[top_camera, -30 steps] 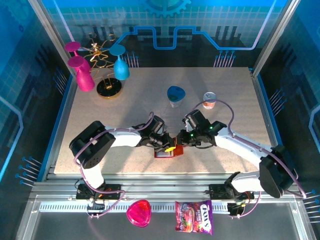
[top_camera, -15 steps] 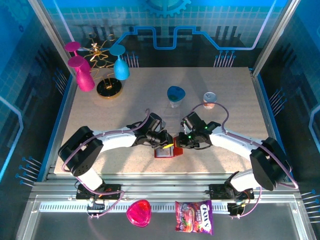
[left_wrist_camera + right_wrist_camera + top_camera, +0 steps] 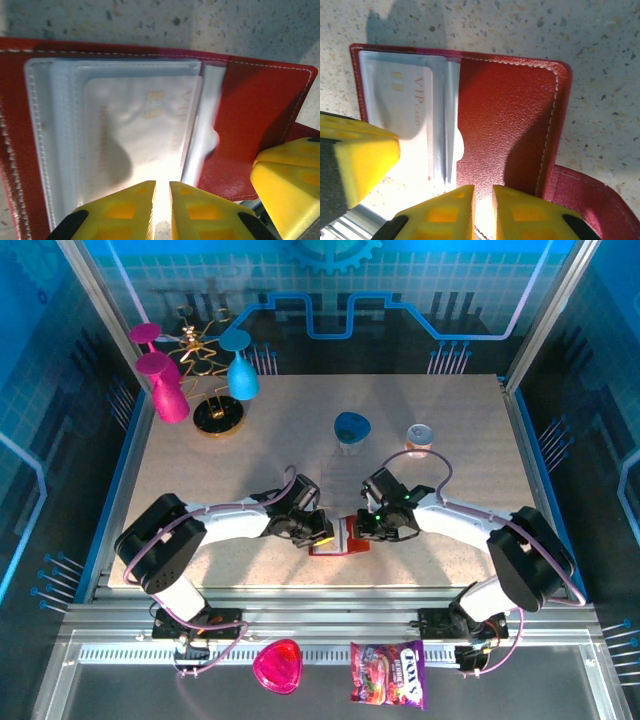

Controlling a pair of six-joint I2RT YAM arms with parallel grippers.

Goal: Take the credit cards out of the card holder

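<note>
Closest to me, nearer than the card holder and past the bench's near edge, lie a glossy pink heart-shaped dish (image 3: 277,665) and, to its right, a crinkly colourful candy bag (image 3: 388,675).

Next comes the dark red, grained-leather card holder (image 3: 335,547) itself. It lies open like a book on the speckled, stone-look bench (image 3: 200,480), close to the near edge. Pale stitching runs round its rim. Its left half carries stacked clear plastic pockets, and a pale pinkish-white card (image 3: 140,135) with faint "VIP" lettering sits flat inside them. Its right half is bare red leather, with a strap tab curling off the near right corner.

My left pincer (image 3: 322,533) reaches the holder from the left. Its blocky yellow fingers are drawn together to a thin slit over the near edge of the pockets. My right pincer (image 3: 362,532) comes in from the right, narrowed to the same kind of slit over the near edge of the red half. I cannot tell whether either one nips anything.

Beyond the holder stand a blue rounded-triangular cup (image 3: 351,428) and a small orange-pink tub (image 3: 418,438) with a pale grey top. Far beyond it to the left, a gold wire rack (image 3: 210,405) holds a pink stemmed glass (image 3: 165,390) and a blue stemmed glass (image 3: 242,375), both bowl-down.
</note>
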